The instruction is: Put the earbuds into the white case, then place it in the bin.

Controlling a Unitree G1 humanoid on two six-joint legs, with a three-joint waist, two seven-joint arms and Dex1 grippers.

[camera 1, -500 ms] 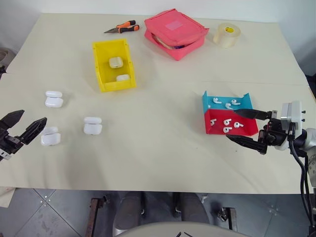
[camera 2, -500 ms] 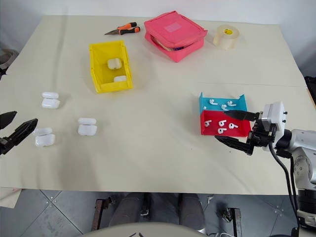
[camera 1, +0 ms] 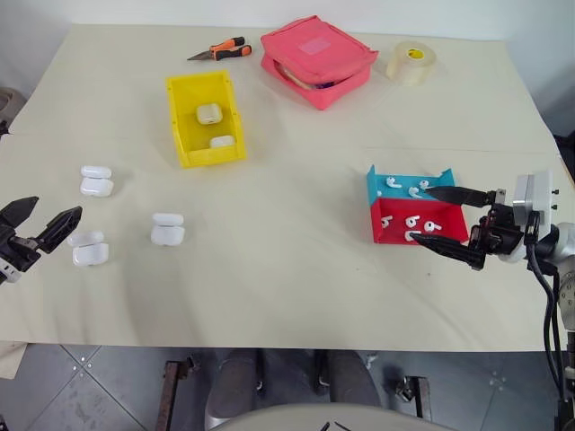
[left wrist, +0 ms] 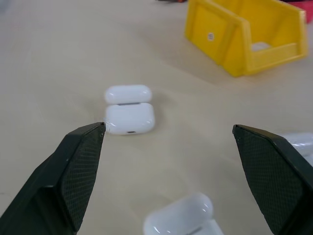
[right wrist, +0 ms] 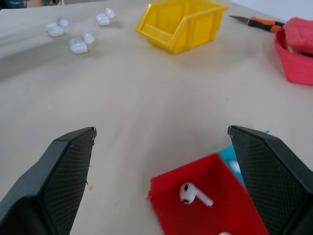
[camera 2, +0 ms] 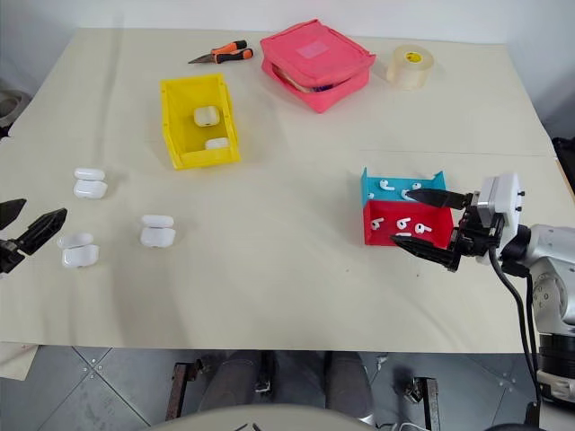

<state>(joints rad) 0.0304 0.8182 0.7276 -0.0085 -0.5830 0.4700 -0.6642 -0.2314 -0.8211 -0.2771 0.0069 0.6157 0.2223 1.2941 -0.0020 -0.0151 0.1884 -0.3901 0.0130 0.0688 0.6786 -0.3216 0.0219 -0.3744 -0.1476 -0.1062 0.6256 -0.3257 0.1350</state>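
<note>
Several earbuds [camera 1: 412,221] lie in a red tray [camera 1: 393,236] and a blue tray [camera 1: 377,187] at the right. My right gripper [camera 1: 420,215] is open, its fingertips on either side of the red tray's right end; one earbud [right wrist: 194,193] shows between them. Three white cases lie open on the left: one [camera 1: 96,180] farther back, one [camera 1: 167,229] in the middle, one [camera 1: 90,248] nearest my open left gripper [camera 1: 54,208], which holds nothing. The yellow bin [camera 1: 178,121] stands behind them with two cases [camera 1: 208,114] inside.
At the back of the table lie orange-handled pliers [camera 1: 220,48], a pink zip pouch [camera 1: 319,59] and a roll of clear tape [camera 1: 411,64]. Broad bare tabletop [camera 1: 287,242] separates the cases from the trays.
My right gripper has moved a little away from the table's front edge, so its fingertips now flank the red tray. My left gripper has drawn slightly back to the left.
</note>
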